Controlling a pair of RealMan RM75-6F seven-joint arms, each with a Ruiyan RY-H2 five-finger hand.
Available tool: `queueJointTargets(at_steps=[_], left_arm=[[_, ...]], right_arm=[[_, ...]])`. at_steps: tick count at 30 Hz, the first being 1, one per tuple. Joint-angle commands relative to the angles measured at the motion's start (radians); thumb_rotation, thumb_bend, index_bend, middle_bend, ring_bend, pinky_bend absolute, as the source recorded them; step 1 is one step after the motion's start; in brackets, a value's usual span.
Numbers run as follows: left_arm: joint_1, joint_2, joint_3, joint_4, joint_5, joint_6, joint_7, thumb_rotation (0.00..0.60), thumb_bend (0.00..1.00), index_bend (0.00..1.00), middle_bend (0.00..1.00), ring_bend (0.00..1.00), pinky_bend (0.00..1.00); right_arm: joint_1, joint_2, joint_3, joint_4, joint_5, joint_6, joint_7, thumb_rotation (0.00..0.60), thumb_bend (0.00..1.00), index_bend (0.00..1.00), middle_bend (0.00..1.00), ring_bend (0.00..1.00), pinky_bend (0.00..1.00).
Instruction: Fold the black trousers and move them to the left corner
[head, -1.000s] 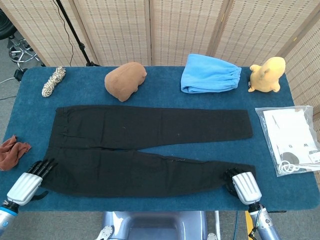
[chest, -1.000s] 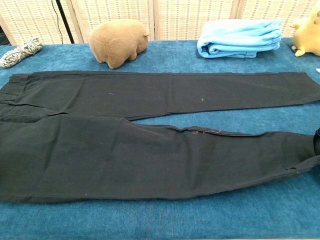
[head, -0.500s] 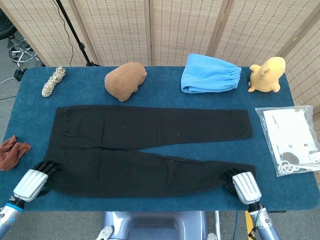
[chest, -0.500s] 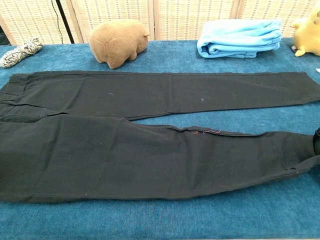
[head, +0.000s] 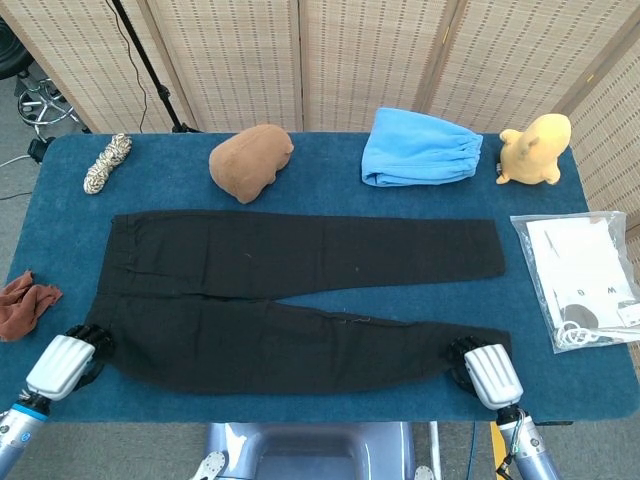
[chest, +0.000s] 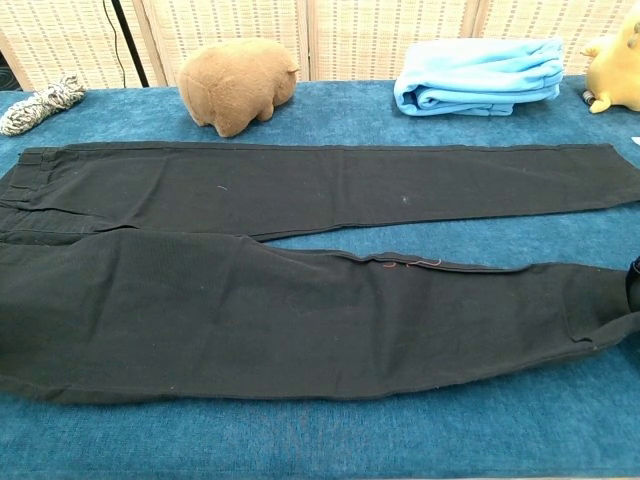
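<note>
Blue table (head: 320, 405) before wicker screens (head: 230, 60), left hand (head: 62, 362) and right hand (head: 488, 372) fingers gripping black trousers (head: 290, 300).

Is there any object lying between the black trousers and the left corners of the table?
Yes. A coiled rope lies near the far left corner, and a reddish-brown rag lies at the left edge beside the trousers. The near left corner holds only the left hand.

The black trousers (head: 290, 300) are seen as matt woven cloth, the table (head: 320, 160) as napped blue fabric, the bag (head: 585, 280) as glossy clear plastic.
</note>
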Motion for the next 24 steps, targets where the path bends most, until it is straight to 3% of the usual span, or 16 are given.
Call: queueJointTargets(at_steps=[1,5,11,24], left_arm=[[-0.005,0.0,0.003,-0.003,0.002,-0.003,-0.009,0.6,0.6,0.58,0.46,0.33,0.43],[-0.012,0.007,-0.001,-0.015,-0.005,-0.008,-0.029,0.6,0.63,0.61,0.49,0.35,0.49],[-0.028,0.037,-0.018,-0.057,-0.025,-0.018,-0.037,0.6,0.63,0.62,0.5,0.36,0.49],[-0.121,0.143,-0.083,-0.279,-0.099,-0.151,0.016,0.6,0.62,0.64,0.52,0.37,0.5]], right_arm=[[0.0,0.001,0.0,-0.002,0.002,-0.002,0.001,0.6,0.67,0.59,0.52,0.47,0.64],[0.0,0.003,0.0,-0.01,0.007,-0.01,0.003,0.6,0.67,0.59,0.52,0.47,0.64],[0.003,0.006,0.009,-0.033,0.021,-0.019,0.014,0.6,0.68,0.59,0.52,0.47,0.64],[0.063,0.01,0.085,-0.049,0.079,-0.088,-0.009,0.6,0.69,0.59,0.52,0.47,0.64]])
